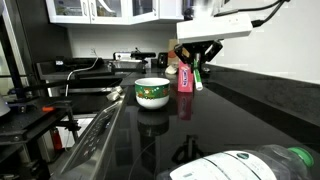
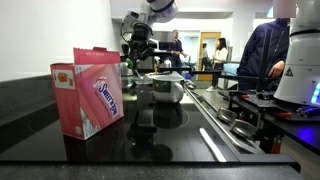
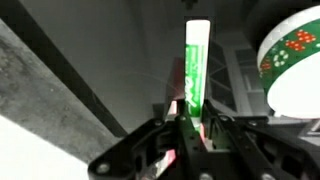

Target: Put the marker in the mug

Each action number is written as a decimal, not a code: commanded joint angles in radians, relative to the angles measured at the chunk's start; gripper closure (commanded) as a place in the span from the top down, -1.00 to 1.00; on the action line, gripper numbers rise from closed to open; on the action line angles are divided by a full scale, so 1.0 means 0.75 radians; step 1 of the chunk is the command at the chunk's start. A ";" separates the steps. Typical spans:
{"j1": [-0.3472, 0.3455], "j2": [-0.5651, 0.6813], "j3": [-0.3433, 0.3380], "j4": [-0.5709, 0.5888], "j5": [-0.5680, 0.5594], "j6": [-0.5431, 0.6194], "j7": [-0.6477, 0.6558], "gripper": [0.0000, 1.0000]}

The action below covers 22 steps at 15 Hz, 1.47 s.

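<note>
My gripper [image 3: 188, 122] is shut on the marker [image 3: 195, 70], a thin white and green stick that juts out from between the fingers. The mug [image 3: 295, 75], white with a green band and a red-and-green pattern, is at the right edge of the wrist view, apart from the marker. In an exterior view the gripper [image 1: 197, 62] hangs above the black counter, to the right of the mug [image 1: 152, 93] and just beside the pink carton [image 1: 185, 77]. The marker [image 1: 198, 74] points down from the fingers, clear of the counter.
A tall pink carton [image 2: 88, 90] stands on the black counter [image 1: 200, 125]. A big white bottle with a green cap [image 1: 255, 165] lies at the near edge. A stovetop and pans [image 2: 230, 115] are beside the counter. People stand in the background [image 2: 265, 50].
</note>
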 commanded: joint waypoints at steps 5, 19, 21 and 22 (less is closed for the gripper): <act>0.012 -0.190 -0.260 -0.159 0.637 -0.607 -0.649 -0.90; 0.336 -0.053 -0.615 -0.146 0.603 -0.945 -0.675 -0.90; 0.345 -0.009 -0.615 -0.121 0.597 -0.944 -0.672 -0.90; 0.345 0.013 -0.614 -0.109 0.602 -0.946 -0.673 -0.90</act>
